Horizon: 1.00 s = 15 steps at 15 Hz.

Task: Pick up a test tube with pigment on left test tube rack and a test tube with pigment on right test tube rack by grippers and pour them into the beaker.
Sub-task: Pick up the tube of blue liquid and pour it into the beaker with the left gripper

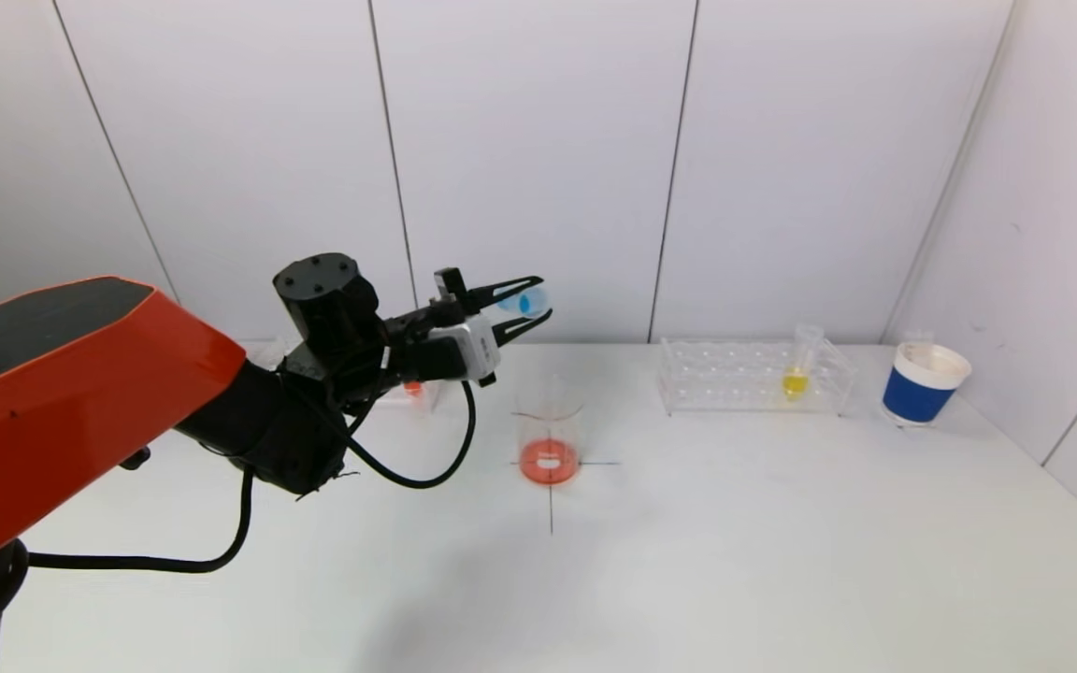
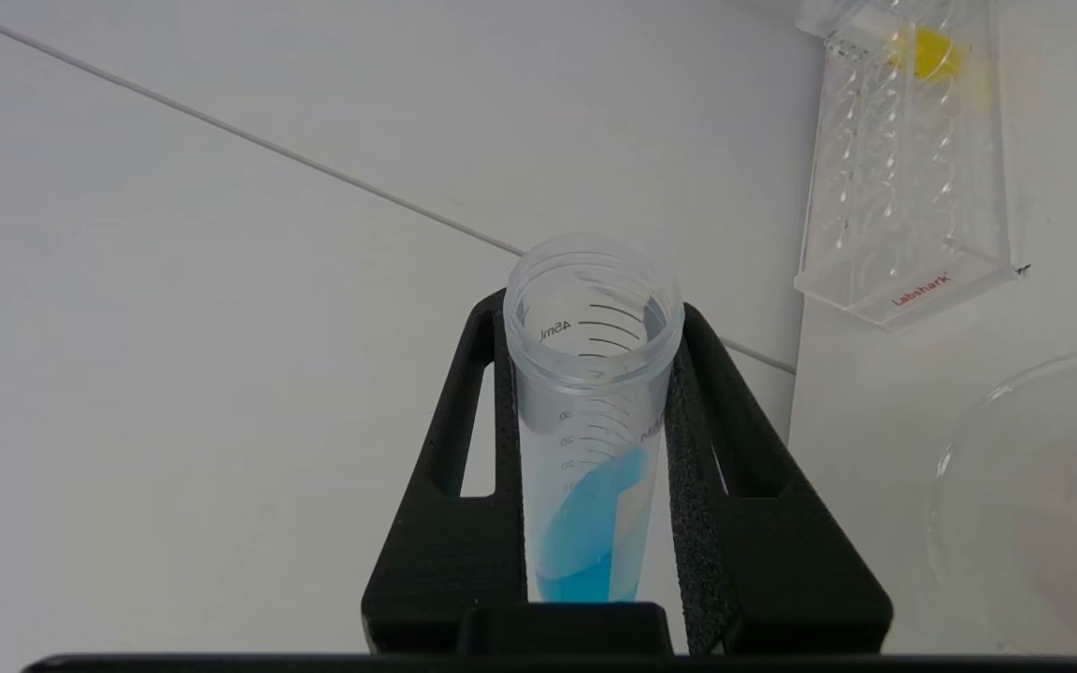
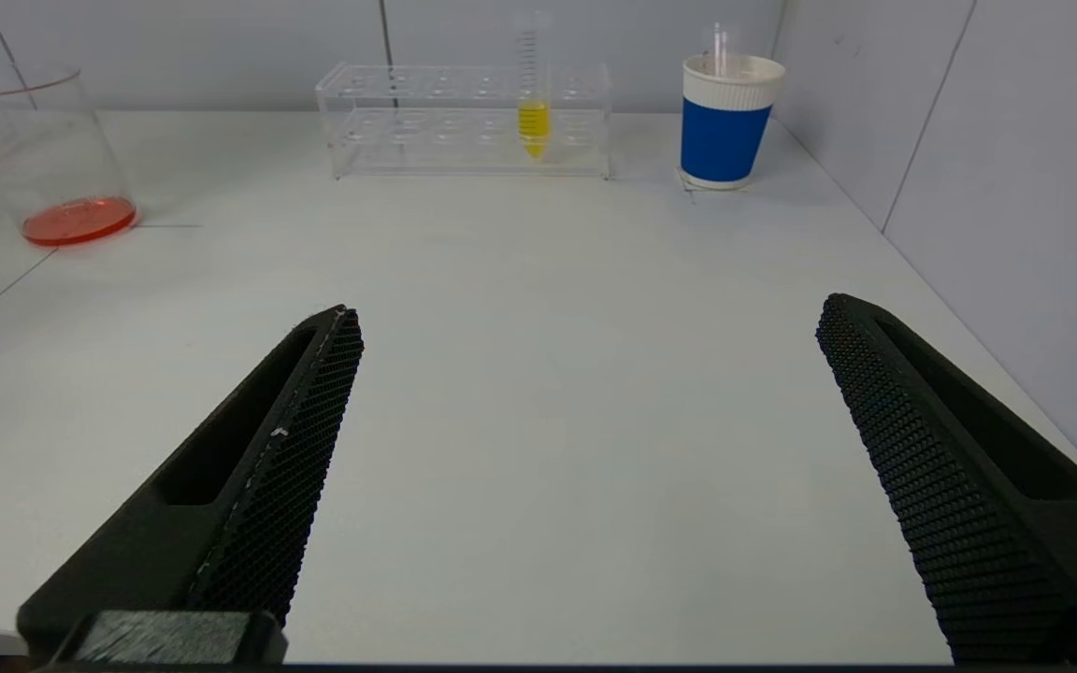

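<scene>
My left gripper point(image 1: 538, 301) is raised above the table, up and slightly left of the beaker point(image 1: 550, 439), and is shut on a clear test tube with blue pigment point(image 1: 524, 301) point(image 2: 585, 439), which lies tilted nearly level between the fingers. The glass beaker holds a layer of orange-red liquid point(image 3: 78, 220). The right test tube rack point(image 1: 752, 376) point(image 3: 464, 117) holds one upright tube with yellow pigment point(image 1: 796, 379) point(image 3: 534, 126). The left rack point(image 1: 408, 393) is mostly hidden behind my left arm. My right gripper point(image 3: 585, 318) hovers high over bare table, open and empty; it is outside the head view.
A blue and white paper cup point(image 1: 924, 383) point(image 3: 724, 121) stands right of the right rack, near the side wall. Black cross lines point(image 1: 552, 495) mark the beaker's spot. White wall panels close the back and right side of the table.
</scene>
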Each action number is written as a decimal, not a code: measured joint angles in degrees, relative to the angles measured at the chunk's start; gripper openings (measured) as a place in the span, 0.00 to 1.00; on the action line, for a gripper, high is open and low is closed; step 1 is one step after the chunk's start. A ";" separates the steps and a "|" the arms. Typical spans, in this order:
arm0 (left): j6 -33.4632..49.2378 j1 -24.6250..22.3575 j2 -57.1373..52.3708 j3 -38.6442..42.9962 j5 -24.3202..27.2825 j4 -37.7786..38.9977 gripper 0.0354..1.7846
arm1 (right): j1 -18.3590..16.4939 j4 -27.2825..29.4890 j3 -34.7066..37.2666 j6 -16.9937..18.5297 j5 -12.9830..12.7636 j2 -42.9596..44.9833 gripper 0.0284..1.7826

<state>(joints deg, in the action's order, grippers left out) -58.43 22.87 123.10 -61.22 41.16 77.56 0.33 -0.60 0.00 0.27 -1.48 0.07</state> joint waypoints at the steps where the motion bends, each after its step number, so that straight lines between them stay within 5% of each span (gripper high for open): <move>1: -0.61 -0.07 0.29 0.17 0.02 0.09 0.24 | 0.00 0.02 0.00 0.00 0.00 0.00 0.99; 15: -9.29 -0.30 4.85 0.22 0.66 0.30 0.24 | 0.00 0.02 0.00 0.00 0.00 0.00 0.99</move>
<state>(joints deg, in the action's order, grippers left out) -67.72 22.56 127.95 -61.00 41.81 77.86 0.33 -0.57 0.00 0.27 -1.48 0.07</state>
